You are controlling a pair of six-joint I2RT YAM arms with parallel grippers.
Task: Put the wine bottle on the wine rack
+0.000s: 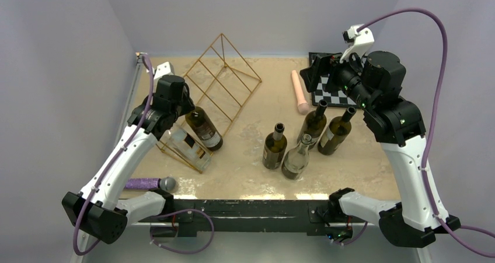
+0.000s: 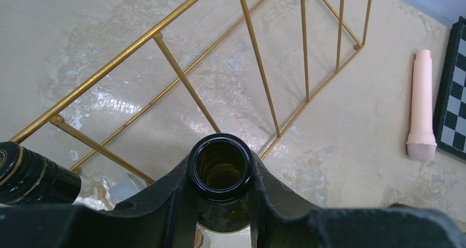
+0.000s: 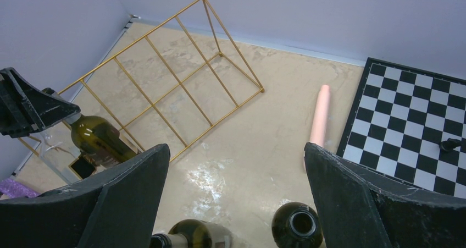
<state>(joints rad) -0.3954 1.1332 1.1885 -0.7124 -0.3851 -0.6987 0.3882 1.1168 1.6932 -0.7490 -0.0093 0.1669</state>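
The gold wire wine rack (image 1: 222, 79) stands at the back left and also shows in the right wrist view (image 3: 165, 77). My left gripper (image 1: 180, 105) is shut on the neck of a dark green wine bottle (image 1: 204, 129), whose body lies tilted in a low slot at the rack's near end. In the left wrist view the fingers (image 2: 165, 204) clamp the neck (image 2: 221, 215) just below the open mouth. A clear bottle (image 1: 185, 146) lies in the rack beside it. My right gripper (image 1: 318, 70) is open and empty, high over the back right; its fingers (image 3: 126, 198) stand wide apart.
Several wine bottles stand mid-table (image 1: 274, 146), (image 1: 296, 157), (image 1: 313, 123), (image 1: 335, 132). A pink cylinder (image 1: 300, 92) lies beside a chessboard (image 1: 333, 97) at the back right. A purple microphone (image 1: 149, 183) lies near the left arm's base.
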